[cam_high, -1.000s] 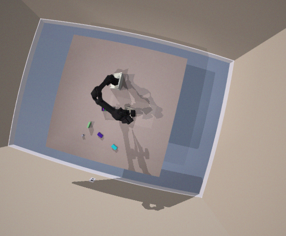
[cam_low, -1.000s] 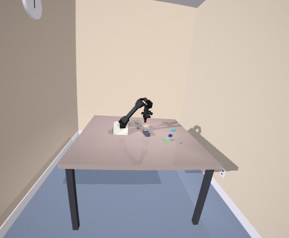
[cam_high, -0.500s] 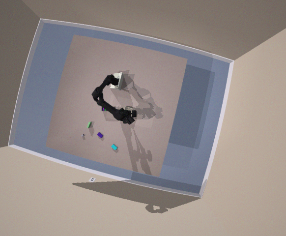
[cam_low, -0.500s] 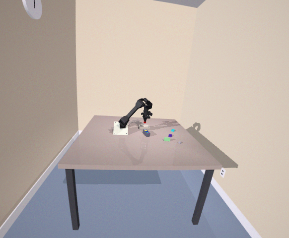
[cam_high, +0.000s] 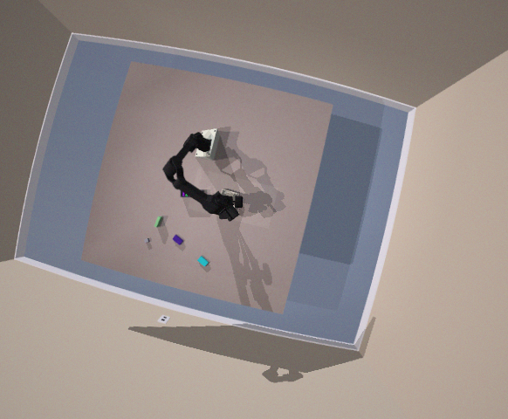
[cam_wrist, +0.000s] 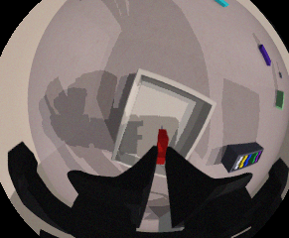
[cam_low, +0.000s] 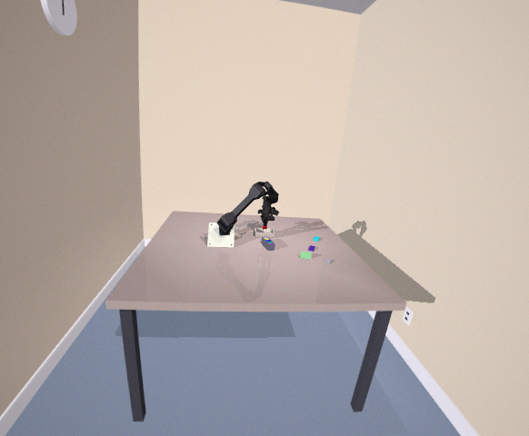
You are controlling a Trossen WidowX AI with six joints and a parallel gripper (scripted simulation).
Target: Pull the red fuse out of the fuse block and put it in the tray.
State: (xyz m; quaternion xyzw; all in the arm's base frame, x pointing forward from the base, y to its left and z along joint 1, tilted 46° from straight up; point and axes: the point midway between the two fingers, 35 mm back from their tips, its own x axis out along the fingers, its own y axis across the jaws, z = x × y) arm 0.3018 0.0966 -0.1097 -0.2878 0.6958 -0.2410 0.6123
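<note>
My gripper (cam_wrist: 161,150) (cam_low: 265,225) is shut on the red fuse (cam_wrist: 162,141) (cam_low: 264,227). It points down and holds the fuse above the pale grey tray (cam_wrist: 178,89) (cam_low: 264,234). In the wrist view the fuse shows in front of the tray's near part. The dark fuse block (cam_wrist: 232,160) (cam_low: 268,244) stands apart, to the right of the tray in the wrist view, with several coloured fuses in a row in it. In the top view the arm hides most of the block and part of the tray.
A green block (cam_high: 158,221) (cam_low: 305,255) (cam_wrist: 280,99), a purple block (cam_high: 178,239) (cam_low: 311,248) (cam_wrist: 265,55), a cyan block (cam_high: 203,261) (cam_low: 315,238) and a small grey object (cam_high: 147,240) (cam_low: 329,261) lie on the table beyond the fuse block. The arm's white base plate (cam_low: 214,241) is on the table.
</note>
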